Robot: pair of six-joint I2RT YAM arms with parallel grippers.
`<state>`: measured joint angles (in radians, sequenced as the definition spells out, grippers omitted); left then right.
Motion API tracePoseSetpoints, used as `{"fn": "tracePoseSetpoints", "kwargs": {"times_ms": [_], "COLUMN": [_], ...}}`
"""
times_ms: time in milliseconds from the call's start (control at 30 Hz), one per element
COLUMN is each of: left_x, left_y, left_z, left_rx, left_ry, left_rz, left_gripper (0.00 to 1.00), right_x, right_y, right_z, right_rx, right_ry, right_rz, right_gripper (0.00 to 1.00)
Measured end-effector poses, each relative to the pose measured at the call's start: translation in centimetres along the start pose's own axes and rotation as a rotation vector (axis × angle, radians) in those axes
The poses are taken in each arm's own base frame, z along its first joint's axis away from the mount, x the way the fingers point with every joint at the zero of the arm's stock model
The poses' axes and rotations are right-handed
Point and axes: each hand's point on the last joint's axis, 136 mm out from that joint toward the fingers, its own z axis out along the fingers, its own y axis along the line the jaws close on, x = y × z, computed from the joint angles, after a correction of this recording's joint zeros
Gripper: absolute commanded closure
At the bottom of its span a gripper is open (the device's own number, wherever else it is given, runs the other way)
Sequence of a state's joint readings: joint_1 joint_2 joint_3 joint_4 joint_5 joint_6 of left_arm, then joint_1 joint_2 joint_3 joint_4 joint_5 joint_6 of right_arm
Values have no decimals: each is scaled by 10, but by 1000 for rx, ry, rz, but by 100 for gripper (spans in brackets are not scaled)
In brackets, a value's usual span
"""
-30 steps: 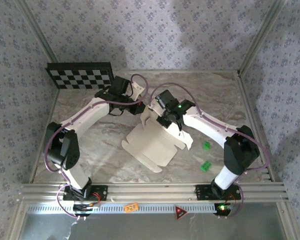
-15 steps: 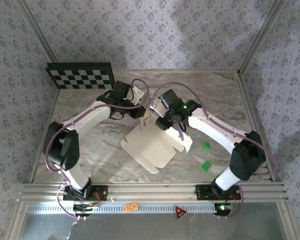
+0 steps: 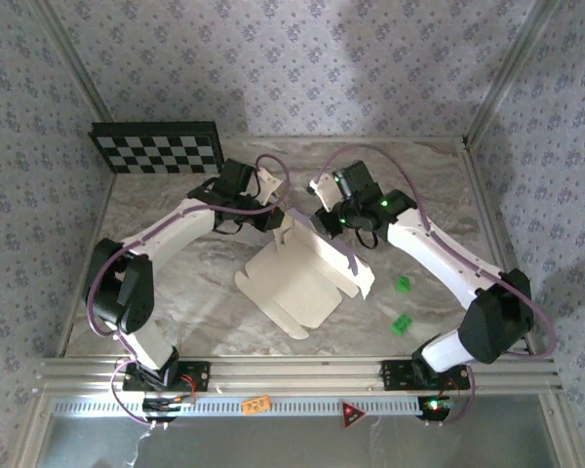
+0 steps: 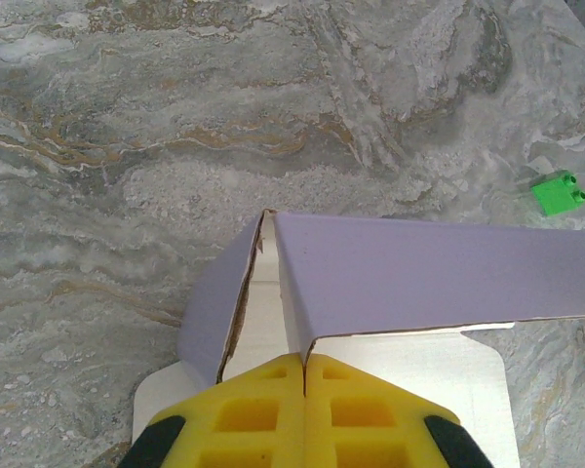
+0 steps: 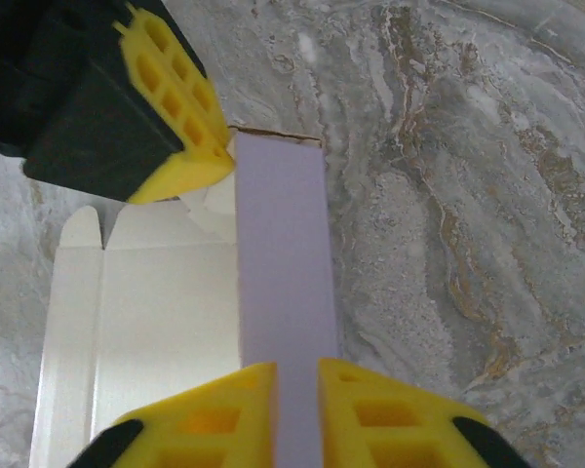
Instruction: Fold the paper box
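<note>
The paper box (image 3: 300,281) lies partly folded at the middle of the marble table, white inside and pale lavender outside. My left gripper (image 3: 274,218) is at its far left corner. In the left wrist view the left gripper (image 4: 304,359) is shut on the edge of a raised lavender flap (image 4: 419,283). My right gripper (image 3: 331,220) is at the far edge. In the right wrist view the right gripper (image 5: 295,375) is closing on a narrow lavender wall (image 5: 283,263) standing up from the white floor of the box (image 5: 156,322). The left gripper's yellow fingers (image 5: 180,132) are close to that wall's far end.
Two small green blocks (image 3: 403,284) (image 3: 402,324) lie right of the box, and one green block (image 4: 556,192) shows in the left wrist view. A checkerboard panel (image 3: 156,146) leans at the back left. Metal frame rails (image 3: 292,370) border the near edge.
The right arm has risen, staying at the box's far edge. The far wall now stands raised. The left gripper has stayed at its corner.
</note>
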<state>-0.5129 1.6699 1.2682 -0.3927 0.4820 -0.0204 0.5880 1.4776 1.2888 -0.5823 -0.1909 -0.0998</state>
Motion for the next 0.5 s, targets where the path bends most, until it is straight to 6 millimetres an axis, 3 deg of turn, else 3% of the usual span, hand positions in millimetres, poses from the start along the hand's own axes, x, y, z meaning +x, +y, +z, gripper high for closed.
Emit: {"fn": "tracePoseSetpoints", "kwargs": {"times_ms": [200,500], "left_x": [0,0], "left_y": [0,-9], "left_z": [0,-10], "left_rx": [0,12], "left_ry": [1,-1], "left_rz": [-4,-40], "left_gripper": [90,69], "right_x": [26,24], "right_y": [-2,-2], "right_z": [27,30], "right_rx": [-41,-50], "right_ry": [74,55], "right_rz": [37,36], "right_gripper": [90,90]}}
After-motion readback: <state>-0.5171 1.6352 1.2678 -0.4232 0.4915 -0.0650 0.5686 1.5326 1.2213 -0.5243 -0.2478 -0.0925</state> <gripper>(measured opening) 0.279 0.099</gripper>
